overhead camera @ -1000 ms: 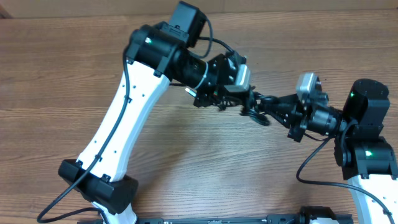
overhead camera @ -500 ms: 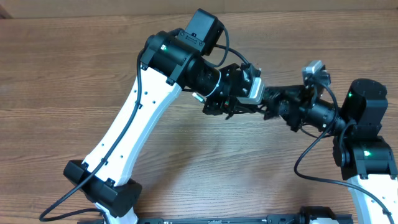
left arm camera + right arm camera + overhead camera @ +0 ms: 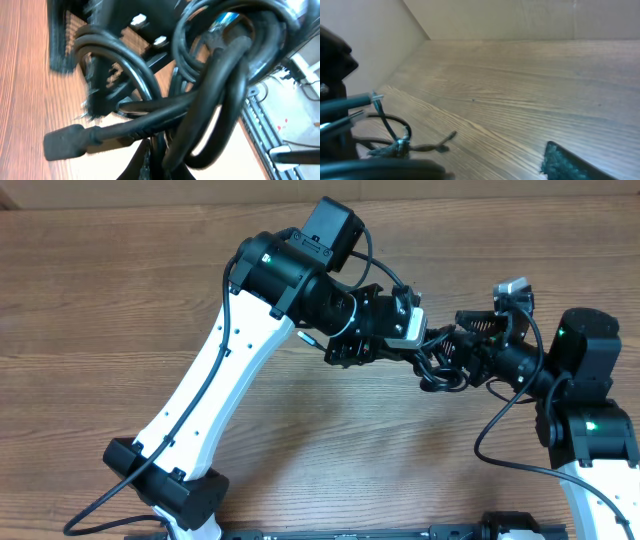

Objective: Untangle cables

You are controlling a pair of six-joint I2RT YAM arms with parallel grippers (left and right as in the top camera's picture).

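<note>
Clamps left fingers [image 3: 422, 351] shut on the tangled cables [image 3: 440, 368], held up off the bench [image 3: 100, 300] between both arms, right of centre. Spreads right fingers [image 3: 567, 161] wide just beside the bundle, gripping nothing. Fills left wrist view with black loops and one blocky plug [image 3: 65, 142], lower left.

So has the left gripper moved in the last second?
Yes. The left gripper has shifted only slightly.

Surface: I am working over a brown wood-grain table [image 3: 90, 300] | Surround: I am seeing plain beige walls [image 3: 510, 17] meeting at its far corner
</note>
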